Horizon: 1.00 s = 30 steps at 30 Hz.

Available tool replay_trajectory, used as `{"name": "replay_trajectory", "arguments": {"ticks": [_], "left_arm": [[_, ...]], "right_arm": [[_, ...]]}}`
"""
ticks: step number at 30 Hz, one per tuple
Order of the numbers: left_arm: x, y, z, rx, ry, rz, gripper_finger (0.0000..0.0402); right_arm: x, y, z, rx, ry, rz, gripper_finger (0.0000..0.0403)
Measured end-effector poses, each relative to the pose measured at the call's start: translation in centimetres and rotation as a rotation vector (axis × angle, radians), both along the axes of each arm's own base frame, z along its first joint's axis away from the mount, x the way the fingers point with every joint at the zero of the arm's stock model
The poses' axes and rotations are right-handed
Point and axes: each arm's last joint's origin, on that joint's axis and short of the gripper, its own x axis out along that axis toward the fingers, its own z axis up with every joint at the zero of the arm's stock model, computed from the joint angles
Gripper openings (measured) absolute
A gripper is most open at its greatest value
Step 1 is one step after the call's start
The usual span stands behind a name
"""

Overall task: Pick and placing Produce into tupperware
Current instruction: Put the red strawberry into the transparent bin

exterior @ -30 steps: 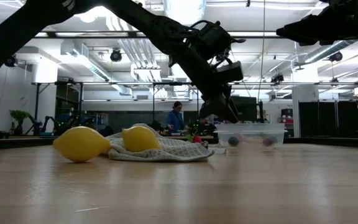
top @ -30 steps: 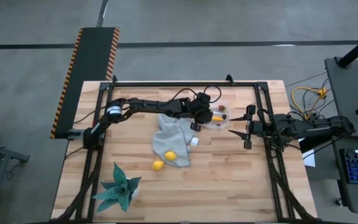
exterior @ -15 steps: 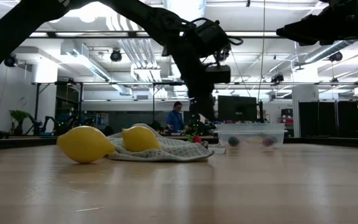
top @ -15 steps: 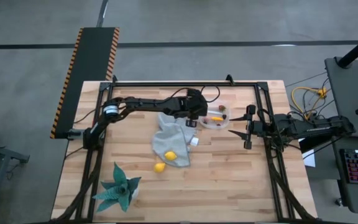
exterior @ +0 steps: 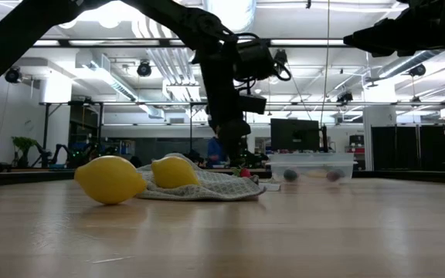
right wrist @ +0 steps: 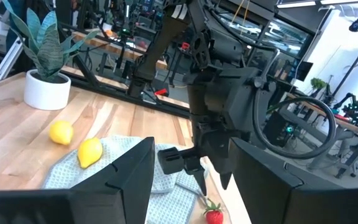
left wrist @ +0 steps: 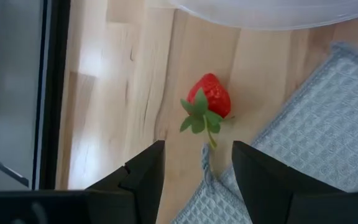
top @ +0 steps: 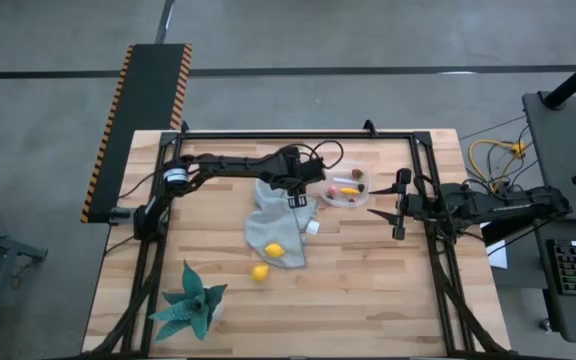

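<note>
Toward the bench's front lie two lemons [top: 259, 271], one on bare wood, one [top: 274, 251] on the grey cloth [top: 278, 228]. Farther back, the left claw [top: 295, 199] hangs fingers apart and empty above a strawberry [left wrist: 209, 99] at the cloth's edge, likely lining up for a grasp. A second ago it stood over the tupperware [top: 348, 187], which holds several pieces. The right claw [top: 373, 212] waits beside it, parted.
</note>
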Motion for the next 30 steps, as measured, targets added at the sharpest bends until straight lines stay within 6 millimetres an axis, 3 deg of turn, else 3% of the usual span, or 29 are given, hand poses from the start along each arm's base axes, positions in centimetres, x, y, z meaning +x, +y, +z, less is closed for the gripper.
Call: {"name": "replay_trajectory", "arguments": {"ticks": [10, 30], "left_arm": [[-0.4, 0.4, -1.7, -0.021, -0.015, 0.007, 0.0171], [-0.4, 1.7, -2.7, -0.006, -0.042, -0.044, 0.0171]], "right_arm": [[0.0, 0.0, 0.0, -0.001, 0.001, 0.0, 0.0199], [0.0, 0.0, 0.0, -0.005, 0.001, 0.0, 0.0199]]}}
